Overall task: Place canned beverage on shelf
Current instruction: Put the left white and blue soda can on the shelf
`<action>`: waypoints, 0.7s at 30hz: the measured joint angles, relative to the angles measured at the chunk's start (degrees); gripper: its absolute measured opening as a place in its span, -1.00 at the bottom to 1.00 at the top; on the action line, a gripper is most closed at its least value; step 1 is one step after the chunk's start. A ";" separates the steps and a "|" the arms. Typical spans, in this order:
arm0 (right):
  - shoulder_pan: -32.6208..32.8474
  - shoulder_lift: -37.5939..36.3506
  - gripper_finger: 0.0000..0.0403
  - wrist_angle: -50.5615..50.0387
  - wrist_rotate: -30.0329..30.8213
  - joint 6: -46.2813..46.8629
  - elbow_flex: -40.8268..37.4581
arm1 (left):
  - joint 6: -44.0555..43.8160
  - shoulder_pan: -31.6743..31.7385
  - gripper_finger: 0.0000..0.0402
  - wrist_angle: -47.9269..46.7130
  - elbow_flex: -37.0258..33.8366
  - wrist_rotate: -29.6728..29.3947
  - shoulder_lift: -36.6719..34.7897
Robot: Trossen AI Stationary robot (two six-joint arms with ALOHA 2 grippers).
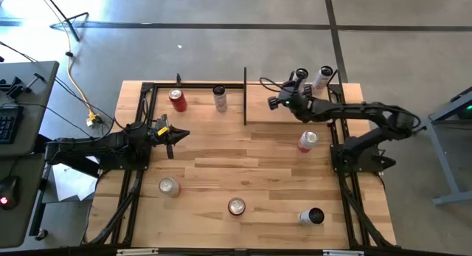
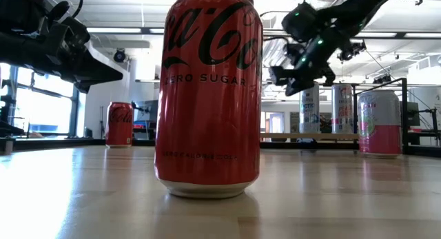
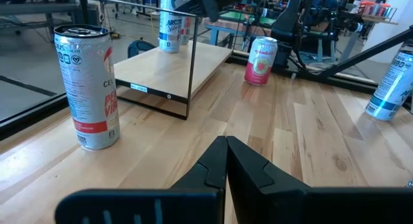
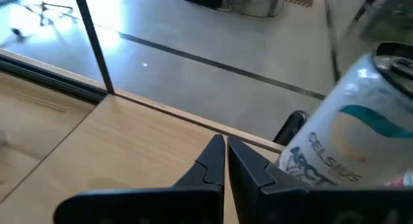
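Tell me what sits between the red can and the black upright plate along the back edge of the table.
In the high view, one tall white can stands between the red can and the black upright plate; the rest is bare wood.

On the table (image 1: pixel 251 164), the shelf (image 1: pixel 295 112) lies at the far right, two Celsius cans (image 1: pixel 321 77) standing on its far end; a Coca-Cola can (image 1: pixel 177 99) stands far left.

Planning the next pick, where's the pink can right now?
In the high view, the pink can stands on the table's right side, just under the right arm, near its base.
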 joint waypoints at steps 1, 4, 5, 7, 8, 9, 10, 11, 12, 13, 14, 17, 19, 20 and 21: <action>0.08 1.12 -0.99 -0.26 1.01 0.07 0.72 | 0.02 -0.02 -1.00 0.00 0.00 0.00 0.00; 0.00 3.85 -0.99 -1.45 3.33 1.67 2.43 | 0.00 -0.01 -1.00 0.00 0.00 0.07 0.01; -0.21 4.50 -0.99 -2.15 3.82 2.45 2.76 | 0.00 -0.02 -1.00 0.00 0.00 0.09 0.01; -0.56 5.43 -0.99 -3.23 4.73 3.71 3.20 | 0.02 -0.02 -1.00 -0.02 0.00 0.13 0.01; -0.76 5.66 -0.99 -3.77 5.17 4.18 3.20 | 0.02 0.00 -1.00 0.00 0.00 0.13 0.01; -0.98 5.87 -0.99 -4.48 5.69 4.78 3.18 | 0.00 0.00 -1.00 0.00 0.00 0.21 0.03; -1.22 5.95 -0.99 -5.74 5.97 5.32 3.17 | 0.00 -0.02 -1.00 -0.02 0.00 0.31 0.03; -1.37 5.95 -0.99 -7.29 6.30 6.19 3.14 | 0.02 -0.02 -1.00 -0.02 0.00 0.41 0.04; -1.56 5.95 -0.99 -8.72 6.67 6.99 3.13 | 0.02 -0.01 -1.00 -0.02 0.00 0.54 0.19; -1.67 5.94 -0.99 -10.17 7.12 7.80 3.13 | 0.02 -0.02 -1.00 -0.06 -0.01 0.55 0.36; -1.68 5.86 -0.99 -11.67 7.61 8.58 3.13 | 0.00 -0.01 -1.00 -0.18 -0.02 0.55 0.45; -1.67 5.78 -0.99 -14.41 9.57 9.39 3.11 | 0.00 0.00 -1.00 -0.11 -0.02 0.55 1.02; -1.74 5.78 -0.99 -15.92 9.95 9.40 3.17 | -0.02 0.00 -1.00 -0.06 -0.02 0.53 1.36; -1.78 5.78 -0.99 -16.78 9.99 9.38 3.44 | -0.02 -0.02 -1.00 -0.06 -0.02 0.49 1.49; -1.78 5.78 -0.99 -17.38 9.73 9.37 3.84 | -0.04 -0.02 -1.00 -0.07 -0.04 0.44 1.61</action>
